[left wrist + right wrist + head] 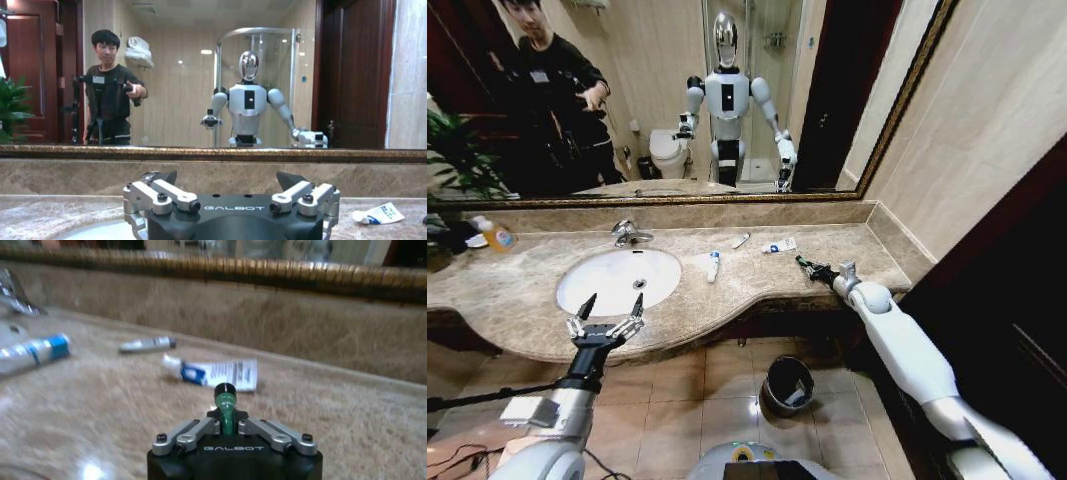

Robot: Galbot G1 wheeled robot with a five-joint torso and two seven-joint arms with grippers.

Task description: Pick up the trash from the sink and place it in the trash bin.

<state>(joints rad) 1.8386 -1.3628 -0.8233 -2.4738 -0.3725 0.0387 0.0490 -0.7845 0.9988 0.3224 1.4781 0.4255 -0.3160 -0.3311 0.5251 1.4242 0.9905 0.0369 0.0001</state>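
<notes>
My right gripper [812, 268] hovers over the right end of the counter, shut on a small green piece [225, 401] with a black tip. Beyond it on the marble lie a white-blue packet [779, 246] [220, 374], a small grey tube [741, 240] [147, 344] and a white tube with a blue band [714, 265] [35, 352]. The white oval sink [617, 280] sits left of them. At the sink's front edge, my left gripper [612, 305] [227, 176] is open and holds nothing. The black trash bin [787, 385] stands on the floor below the counter.
A chrome faucet [627, 234] rises behind the basin. An orange-yellow soap bottle [495, 236] stands at the far left of the counter, by a plant. A large mirror backs the counter, and a dark door panel [1007, 290] is on the right.
</notes>
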